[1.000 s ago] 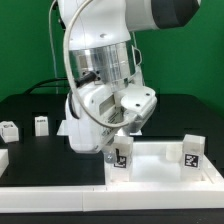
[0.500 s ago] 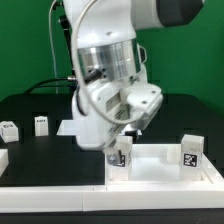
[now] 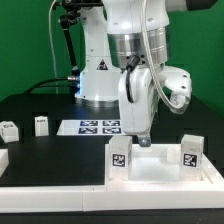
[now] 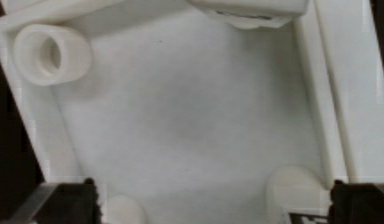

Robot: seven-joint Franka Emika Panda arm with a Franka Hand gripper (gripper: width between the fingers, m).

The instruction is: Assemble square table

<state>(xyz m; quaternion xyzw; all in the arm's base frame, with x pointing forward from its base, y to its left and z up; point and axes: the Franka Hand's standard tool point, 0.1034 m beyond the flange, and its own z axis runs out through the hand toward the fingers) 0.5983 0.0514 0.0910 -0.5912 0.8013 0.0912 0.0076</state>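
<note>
The square tabletop [image 3: 160, 168] lies hollow face up at the front of the table, toward the exterior view's right. Two tagged white legs stand upright in it, one at its left corner [image 3: 120, 157] and one at its right corner [image 3: 192, 152]. Two more legs [image 3: 10, 130] [image 3: 41, 125] stand loose on the black table at the exterior view's left. My gripper [image 3: 143, 140] hangs open and empty just above the tabletop, between the two standing legs. The wrist view shows the hollow face [image 4: 207, 110], a round socket [image 4: 47, 52] and my open gripper [image 4: 210, 200] holding nothing.
The marker board [image 3: 100, 127] lies flat behind the tabletop, by the robot's base. A long white bar [image 3: 60, 190] runs along the table's front edge. A short white piece [image 3: 3, 158] sits at the far left.
My arm has swung away from the left corner leg toward the exterior view's right and turned its wrist. The marker board, hidden before, is now in sight. The leg stays standing.
</note>
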